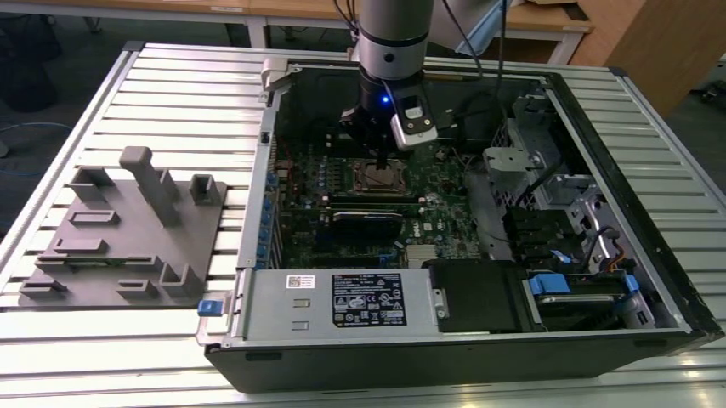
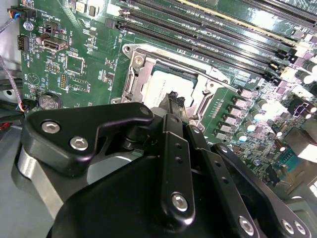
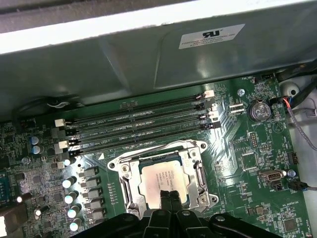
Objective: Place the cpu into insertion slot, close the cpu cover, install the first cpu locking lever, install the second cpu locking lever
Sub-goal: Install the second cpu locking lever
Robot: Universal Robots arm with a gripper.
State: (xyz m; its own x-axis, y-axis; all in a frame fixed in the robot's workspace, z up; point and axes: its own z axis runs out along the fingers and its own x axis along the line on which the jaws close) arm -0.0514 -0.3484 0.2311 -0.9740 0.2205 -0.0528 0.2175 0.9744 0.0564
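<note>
The cpu [image 3: 163, 179] lies flat in the insertion slot [image 1: 380, 178] on the green board, its silver-grey face up, and it also shows in the second wrist view [image 2: 171, 83]. The cpu cover [image 3: 200, 173] sits down around it as a silvery frame, its edge [image 2: 139, 82] lying flat beside the chip. My gripper [image 3: 169, 196] hangs right over the near edge of the cpu, its two black fingertips [image 2: 173, 100] pressed together with nothing between them. From the exterior view the gripper [image 1: 379, 158] stands just above the socket. I cannot tell how the locking levers stand.
Long black memory slots [image 3: 138, 126] run beside the socket. A black card [image 1: 365, 223] sits below it, and a power supply box [image 1: 340, 297] fills the case front. A grey fixture block [image 1: 125, 246] rests on the slatted table at the exterior view's left.
</note>
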